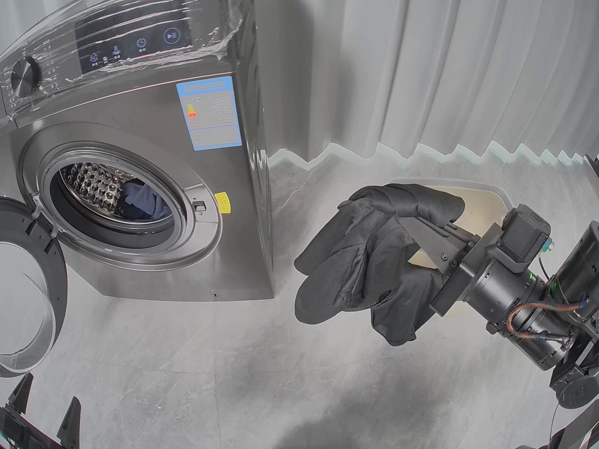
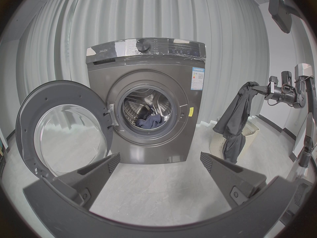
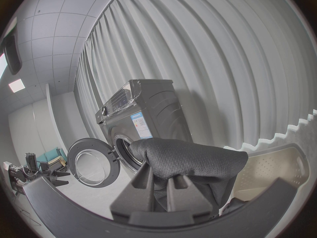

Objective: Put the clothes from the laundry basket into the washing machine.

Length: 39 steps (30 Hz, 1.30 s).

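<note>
The washing machine (image 1: 156, 157) stands on the floor (image 1: 249, 357) at the left, before the curtain (image 1: 437, 57). Its door (image 1: 25, 294) is swung open to its left, and a garment (image 1: 140, 202) lies in the drum (image 1: 93, 185). The laundry basket (image 1: 490, 187) sits on the floor to the machine's right, with a second garment (image 1: 362, 251) hanging over it from the right gripper (image 1: 421, 231).

right arm's chunky dark-grey cylinder wrist (image 1: 499, 288), black boxy module (image 1: 525, 224) sitting on top | thin brown-wrapped cable (image 1: 543, 307) looped alongside, couple of tiny green lights | right gripper (image 3: 161, 182): matte grey wedge fingers | left gripper (image 2: 159, 157): same wedges, textured pads (image 2: 114, 162), one screw apiece
</note>
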{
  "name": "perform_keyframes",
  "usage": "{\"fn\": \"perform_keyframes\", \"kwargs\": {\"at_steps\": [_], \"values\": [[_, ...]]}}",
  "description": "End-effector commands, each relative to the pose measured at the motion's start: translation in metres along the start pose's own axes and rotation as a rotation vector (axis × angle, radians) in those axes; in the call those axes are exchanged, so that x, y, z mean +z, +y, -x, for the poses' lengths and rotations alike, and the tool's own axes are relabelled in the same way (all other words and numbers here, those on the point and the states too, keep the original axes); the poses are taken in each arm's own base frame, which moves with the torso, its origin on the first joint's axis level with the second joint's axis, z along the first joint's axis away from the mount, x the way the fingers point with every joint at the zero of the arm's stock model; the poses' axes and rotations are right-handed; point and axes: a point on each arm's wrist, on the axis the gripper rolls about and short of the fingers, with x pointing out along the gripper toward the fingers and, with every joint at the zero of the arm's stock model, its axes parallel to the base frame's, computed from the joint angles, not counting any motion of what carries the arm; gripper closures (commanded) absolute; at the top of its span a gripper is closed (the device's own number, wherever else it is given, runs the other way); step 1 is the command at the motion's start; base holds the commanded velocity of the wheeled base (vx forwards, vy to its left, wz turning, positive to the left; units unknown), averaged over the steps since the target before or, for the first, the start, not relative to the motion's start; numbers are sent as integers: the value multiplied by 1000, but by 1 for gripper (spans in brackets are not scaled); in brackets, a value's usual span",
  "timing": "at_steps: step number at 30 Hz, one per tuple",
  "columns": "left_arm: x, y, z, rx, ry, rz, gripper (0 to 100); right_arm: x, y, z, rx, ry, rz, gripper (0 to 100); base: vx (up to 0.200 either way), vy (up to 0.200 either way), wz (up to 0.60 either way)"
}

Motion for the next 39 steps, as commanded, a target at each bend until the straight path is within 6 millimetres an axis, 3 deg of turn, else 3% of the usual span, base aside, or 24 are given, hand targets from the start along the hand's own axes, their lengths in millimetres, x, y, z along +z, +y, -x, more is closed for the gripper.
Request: {"fn": "perform_keyframes", "kwargs": {"at_steps": [1,15,21,28,33,39], "values": [[-5,0,0,-1,4,3,0,-2,1,-1,1,6,0,100,0,200,0],[-5,0,0,-2,4,4,0,1,-1,-3,-8,-26,-6,100,0,200,0],[-5,0,0,-1,4,10,0,-1,-1,-4,-6,-18,-6,100,0,0,0],[-5,0,0,-1,4,13,0,-18,0,-13,-4,10,-4,100,-200,0,0],[-5,0,0,1,4,19,0,-17,1,-14,-3,0,-6,100,-200,0,0],[-5,0,0,1,4,18,0,-15,0,-13,-7,-1,-5,100,0,0,0]]}}
